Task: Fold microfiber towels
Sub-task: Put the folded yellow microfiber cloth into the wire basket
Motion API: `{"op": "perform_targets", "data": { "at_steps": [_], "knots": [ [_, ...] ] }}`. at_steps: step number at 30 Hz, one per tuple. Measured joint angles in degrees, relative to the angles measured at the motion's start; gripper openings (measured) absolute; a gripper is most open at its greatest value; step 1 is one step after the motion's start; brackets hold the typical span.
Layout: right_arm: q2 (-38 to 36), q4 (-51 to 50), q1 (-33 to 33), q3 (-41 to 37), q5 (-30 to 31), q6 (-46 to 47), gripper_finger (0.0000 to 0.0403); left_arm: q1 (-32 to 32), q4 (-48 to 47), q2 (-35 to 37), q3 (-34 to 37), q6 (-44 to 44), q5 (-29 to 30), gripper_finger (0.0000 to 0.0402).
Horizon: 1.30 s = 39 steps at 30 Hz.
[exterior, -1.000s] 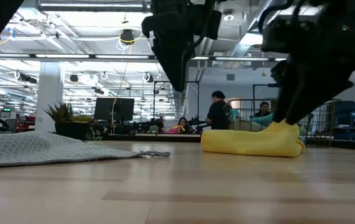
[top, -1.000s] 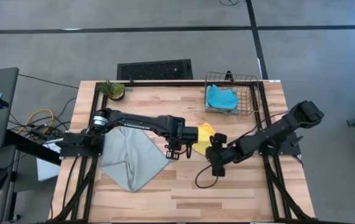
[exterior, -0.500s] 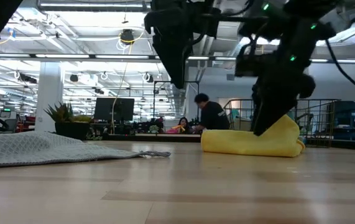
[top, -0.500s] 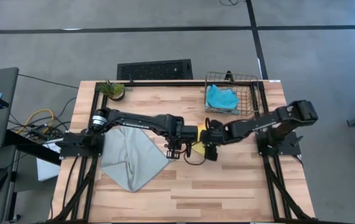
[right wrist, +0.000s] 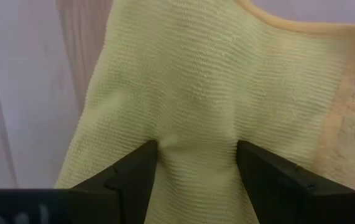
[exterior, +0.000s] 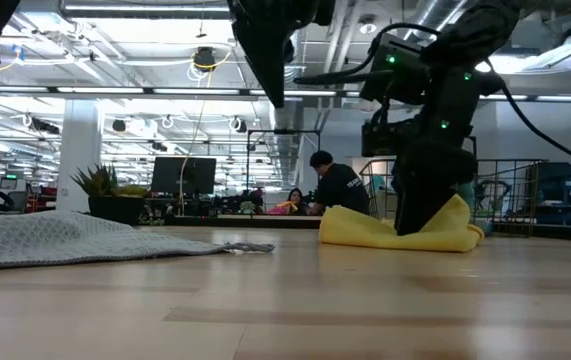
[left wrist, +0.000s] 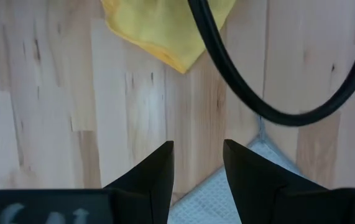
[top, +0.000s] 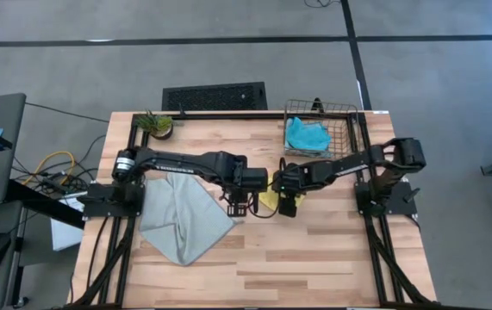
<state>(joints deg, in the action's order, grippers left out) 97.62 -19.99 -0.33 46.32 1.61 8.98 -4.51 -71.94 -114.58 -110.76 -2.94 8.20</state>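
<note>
The small yellow towel [top: 267,199] lies crumpled on the table's middle, between my two grippers; it also shows in the low view [exterior: 360,230]. My right gripper [top: 285,203] is down on it, open. My left gripper [top: 236,203] hovers open above bare wood just left of the towel, whose corner [left wrist: 165,28] lies ahead of its fingers. The pale blue-grey towel [top: 181,220] lies spread flat at the left. The cyan-blue towel [top: 306,135] lies bunched in the wire basket [top: 340,129]. My right gripper comes from above, pointing down, and its two open fingers [right wrist: 130,177] stand on the yellow towel with a raised ridge of cloth [right wrist: 196,149] between them. The towel rests on the table [exterior: 435,235]. One layer or several, I cannot tell.
A small potted plant [top: 156,125] stands at the far left corner. A black cable [left wrist: 258,93] loops over the wood between the grippers. Bare wood lies along the near half of the table [top: 314,267]. People are in the room behind [exterior: 340,185].
My right gripper has swung from the table's near right toward the left and far side and come down onto the yellow towel, which has shifted a little leftward and sagged at its left end. My left gripper has risen and drawn slightly left.
</note>
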Motion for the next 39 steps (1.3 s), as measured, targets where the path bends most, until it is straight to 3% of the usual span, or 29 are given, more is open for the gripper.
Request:
{"op": "perform_targets", "data": {
  "at_steps": [4, 7, 10, 15, 17, 39],
  "knots": [
    [0.4, -0.1, -0.2, 0.2, 0.0, 0.8, 0.0246, 0.0, -0.6, 1.3, 0.0, -1.6, 0.1, 0.0132],
    [0.2, -0.2, -0.2, 0.1, 0.1, 1.0, 0.0221, 0.0, -0.8, 2.2, 0.0, -2.4, 0.7, 0.0132],
    [0.2, -0.2, -0.3, 0.1, 0.3, 1.1, 0.0167, 0.0, -0.9, 2.9, 0.0, -2.5, 1.5, 0.0132],
    [0.1, -0.2, -0.2, 0.1, -0.1, 1.1, 0.0043, 0.0, -1.3, 4.0, 0.0, -3.1, 2.5, 0.0132],
    [0.1, -0.3, -0.2, 0.1, 0.0, 1.1, 0.0017, 0.0, -1.5, 4.5, 0.0, -3.5, 3.0, 0.0132],
    [0.7, -19.8, 0.0, 14.3, 4.9, -4.5, 0.0011, -2.5, -4.5, 5.2, 0.0, -4.8, 5.9, 0.0132]
  ]
}}
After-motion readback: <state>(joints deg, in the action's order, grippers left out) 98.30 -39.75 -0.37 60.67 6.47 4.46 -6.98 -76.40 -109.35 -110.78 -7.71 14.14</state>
